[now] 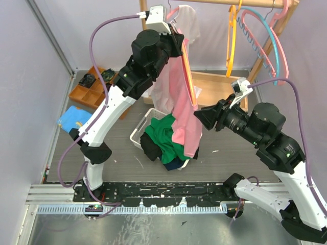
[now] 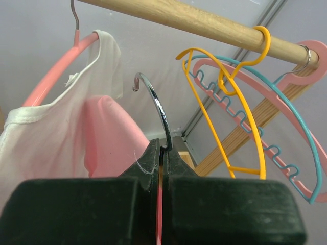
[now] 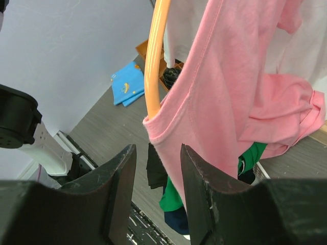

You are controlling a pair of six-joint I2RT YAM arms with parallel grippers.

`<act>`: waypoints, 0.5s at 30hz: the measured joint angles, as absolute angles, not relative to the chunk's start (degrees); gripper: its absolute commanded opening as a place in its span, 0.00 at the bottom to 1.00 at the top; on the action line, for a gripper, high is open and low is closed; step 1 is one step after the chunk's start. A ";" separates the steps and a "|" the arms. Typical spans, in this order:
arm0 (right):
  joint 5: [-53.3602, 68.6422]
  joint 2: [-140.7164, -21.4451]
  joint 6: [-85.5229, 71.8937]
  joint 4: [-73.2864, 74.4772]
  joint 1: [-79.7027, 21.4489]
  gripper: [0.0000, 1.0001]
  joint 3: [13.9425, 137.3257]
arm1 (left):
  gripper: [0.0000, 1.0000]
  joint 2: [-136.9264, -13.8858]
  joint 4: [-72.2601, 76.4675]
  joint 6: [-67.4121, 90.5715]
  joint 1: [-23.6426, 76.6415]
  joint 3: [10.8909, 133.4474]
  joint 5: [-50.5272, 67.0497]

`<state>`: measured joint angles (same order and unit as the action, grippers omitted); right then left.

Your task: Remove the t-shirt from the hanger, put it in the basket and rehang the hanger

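Observation:
The pink t-shirt (image 1: 181,102) hangs on an orange hanger (image 1: 188,71) held up in the air. My left gripper (image 1: 178,42) is shut on the hanger's neck, just below its metal hook (image 2: 156,104), off the rod. In the left wrist view the gripper (image 2: 162,149) shows the orange neck between its shut jaws, with the pink shirt (image 2: 110,138) to the left. My right gripper (image 1: 197,116) is open beside the shirt's right edge. In the right wrist view the gripper (image 3: 157,149) is open, with the shirt's hemmed opening (image 3: 161,127) and the hanger arm (image 3: 156,51) just above its fingertips.
A wooden rod (image 2: 194,20) holds a white shirt on a pink hanger (image 2: 56,122), a yellow hanger (image 2: 232,117) and pink and teal hangers (image 2: 301,153). A white basket (image 1: 139,133) with green and dark clothes stands below. An orange tray (image 1: 91,91) and blue cloth (image 1: 74,118) lie left.

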<state>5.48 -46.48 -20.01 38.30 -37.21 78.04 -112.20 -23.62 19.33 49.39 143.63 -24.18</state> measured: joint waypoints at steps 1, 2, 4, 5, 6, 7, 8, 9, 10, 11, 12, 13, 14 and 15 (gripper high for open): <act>5.65 -46.37 -20.01 38.41 -37.21 0.46 77.89 | 0.00 -112.25 -23.62 19.25 49.39 143.76 -24.38; 5.80 -46.19 -19.99 38.48 -37.21 0.46 77.67 | 0.00 -112.36 -23.64 19.11 49.39 144.00 -24.56; 6.02 -45.91 -19.81 38.74 -37.21 0.45 77.01 | 0.00 -112.57 -23.53 18.87 49.39 144.68 -24.86; 6.11 -45.74 -19.77 38.92 -37.21 0.43 76.73 | 0.00 -112.68 -23.46 18.74 49.39 145.08 -25.02; 6.11 -45.65 -19.68 39.05 -37.21 0.41 76.31 | 0.00 -112.73 -23.44 18.65 49.39 145.32 -25.08; 6.11 -45.56 -19.59 39.05 -37.21 0.38 75.85 | 0.00 -112.73 -23.42 18.65 49.39 145.45 -25.17; 6.11 -45.47 -19.53 39.07 -37.21 0.37 75.31 | 0.00 -112.73 -23.40 18.63 49.39 145.51 -25.26; 6.09 -45.39 -19.42 39.09 -37.21 0.35 74.81 | 0.00 -112.73 -23.31 18.65 49.39 145.53 -25.30; 6.04 -45.34 -19.35 39.09 -37.21 0.33 74.26 | 0.00 -112.73 -23.27 18.65 49.39 145.53 -25.34; 6.02 -45.34 -19.33 39.09 -37.21 0.31 73.80 | 0.00 -112.73 -23.29 18.65 49.39 145.53 -25.39; 5.96 -45.34 -19.31 39.07 -37.21 0.28 73.49 | 0.00 -112.73 -23.29 18.65 49.39 145.53 -25.41; 5.85 -45.30 -19.29 39.05 -37.21 0.26 73.06 | 0.00 -112.73 -23.29 18.68 49.39 145.53 -25.41; 5.72 -45.21 -19.29 38.98 -37.21 0.22 72.69 | 0.00 -112.73 -23.27 18.68 49.39 145.53 -25.41; 5.63 -45.08 -19.27 38.87 -37.21 0.16 72.36 | 0.00 -112.73 -23.27 18.70 49.39 145.53 -25.43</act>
